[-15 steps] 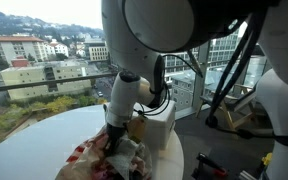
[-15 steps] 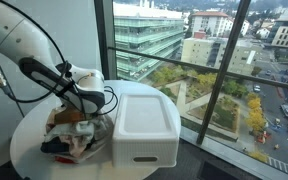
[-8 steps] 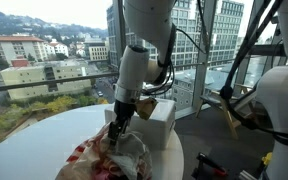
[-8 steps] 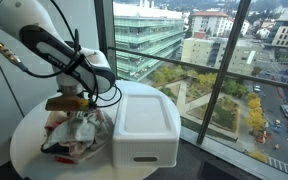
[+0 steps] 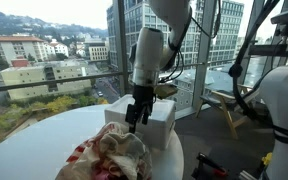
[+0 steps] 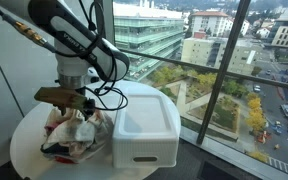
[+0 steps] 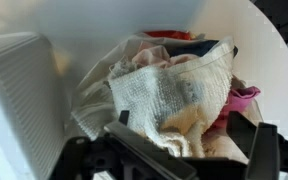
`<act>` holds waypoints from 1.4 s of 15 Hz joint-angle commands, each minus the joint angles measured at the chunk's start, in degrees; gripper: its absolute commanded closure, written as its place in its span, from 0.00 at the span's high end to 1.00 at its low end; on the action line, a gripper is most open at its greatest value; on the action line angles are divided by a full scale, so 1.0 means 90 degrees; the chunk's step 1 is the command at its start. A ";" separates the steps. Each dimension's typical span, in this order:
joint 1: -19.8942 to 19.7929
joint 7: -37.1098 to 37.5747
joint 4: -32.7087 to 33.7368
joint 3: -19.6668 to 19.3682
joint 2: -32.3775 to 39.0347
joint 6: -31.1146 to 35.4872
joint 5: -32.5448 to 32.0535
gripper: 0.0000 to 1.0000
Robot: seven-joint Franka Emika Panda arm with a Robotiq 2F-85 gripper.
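Observation:
A heap of crumpled cloths (image 5: 109, 158) lies on the round white table (image 5: 29, 145), next to a white plastic bin (image 5: 156, 125). My gripper (image 5: 134, 117) hangs open just above the heap, close to the bin's side, and holds nothing. In the wrist view a white waffle-weave cloth (image 7: 174, 92) tops the heap (image 7: 159, 70), with a pink cloth (image 7: 240, 98) beside it and red and dark cloths behind. The gripper (image 7: 182, 126) has its fingers spread either side of the white cloth, above it. In an exterior view the gripper (image 6: 76, 101) hovers over the heap (image 6: 74, 138).
The white bin (image 6: 144, 122) stands at the table's window side and is upside down. Floor-to-ceiling windows (image 6: 214, 70) lie right behind it. The table's rim (image 6: 24, 160) curves close around the heap. My own white body (image 5: 279, 110) and a stand fill one side.
The gripper was low in the cloth heap with its jaws nearly closed. It has since opened, let go of the cloth and risen above the heap toward the bin.

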 commanded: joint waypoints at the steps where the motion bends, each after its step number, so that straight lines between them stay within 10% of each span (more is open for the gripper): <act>1: -0.0902 0.0585 -0.0057 0.1066 0.0144 0.0534 -0.0439 1.00; 9: -0.3225 0.0665 0.0368 0.3992 0.1480 0.0736 -0.0446 1.00; 21: -0.2730 0.1341 0.0565 0.3545 0.2110 -0.1586 -0.0444 1.00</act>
